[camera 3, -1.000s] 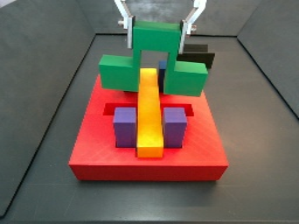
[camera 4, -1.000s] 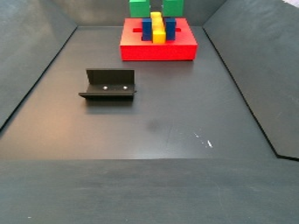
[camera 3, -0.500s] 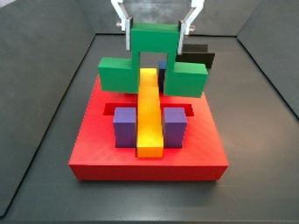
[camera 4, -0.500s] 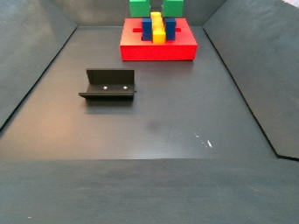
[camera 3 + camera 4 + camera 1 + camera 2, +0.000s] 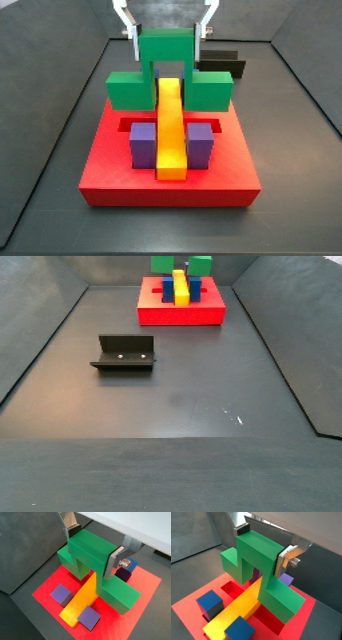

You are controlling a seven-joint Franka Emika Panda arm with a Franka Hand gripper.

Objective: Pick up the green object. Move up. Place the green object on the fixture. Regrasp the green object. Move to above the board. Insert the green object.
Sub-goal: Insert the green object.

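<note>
- The gripper (image 5: 95,548) sits at the upper centre of both wrist views, its flat silver fingers (image 5: 288,556) clamped on either side of the raised centre block of the green object (image 5: 93,567); in a side view the gripper (image 5: 167,38) is at the top centre of the frame, grasping that same block.
- The green object (image 5: 168,82) hangs with its wide crossbar downward, the two ends of the bar flanking the far end of the long yellow bar (image 5: 170,128). In a wrist view the green object (image 5: 261,577) straddles the yellow bar (image 5: 236,612). Whether the crossbar touches the slab below cannot be told.
- The board (image 5: 118,165), a flat red slab, fills the middle of that side view; the yellow bar runs down its centre with a purple block (image 5: 142,141) just beside it on the left and another purple block (image 5: 201,142) on the right.
- In a wrist view two blue blocks show, one blue block (image 5: 210,601) left of the yellow bar and another blue block (image 5: 239,630) at the lower edge.
- In a side view the board (image 5: 181,314) lies at the top centre, with only the lower part of the green object (image 5: 181,265) in frame above it.
- The fixture (image 5: 124,353), a dark L-shaped bracket, stands on the grey floor (image 5: 187,396) at centre left, well apart from the board.
</note>
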